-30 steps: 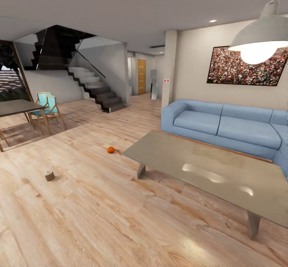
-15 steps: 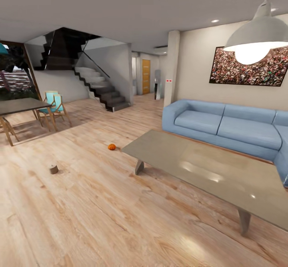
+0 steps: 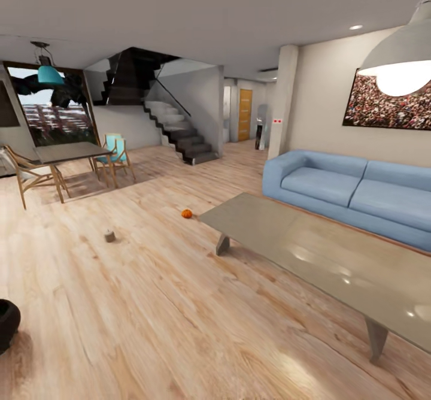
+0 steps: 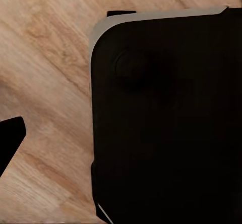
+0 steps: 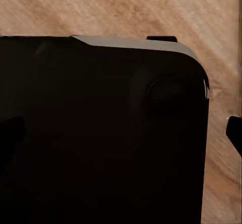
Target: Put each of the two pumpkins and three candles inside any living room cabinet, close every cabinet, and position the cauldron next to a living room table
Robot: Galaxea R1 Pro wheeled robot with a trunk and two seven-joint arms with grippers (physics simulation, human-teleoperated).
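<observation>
- Wooden floor point(image 3: 149, 316) runs across the whole room
- Blue sofa point(image 3: 353, 190) stands against the far wall, behind the table
- Low grey table point(image 3: 311, 256), its glossy tabletop bare
- Black cauldron point(image 3: 7, 323) sits on the floor at the near left edge
- Pumpkin point(image 3: 187, 213) lies on the floor near the table's far corner; a small candle point(image 3: 109, 236) stands well apart to its left
- Whether either gripper is released or clenched, I cannot tell; dark robot body blocks both wrist views

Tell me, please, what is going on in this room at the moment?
The robot is looking over the living room and handling nothing. One pumpkin lies on the wooden floor, apart from the corner of the low grey table. A small stubby object, possibly a candle, sits on the floor farther left. A dark rounded thing shows at the left edge. The wrist views show dark robot parts over floor.
</observation>
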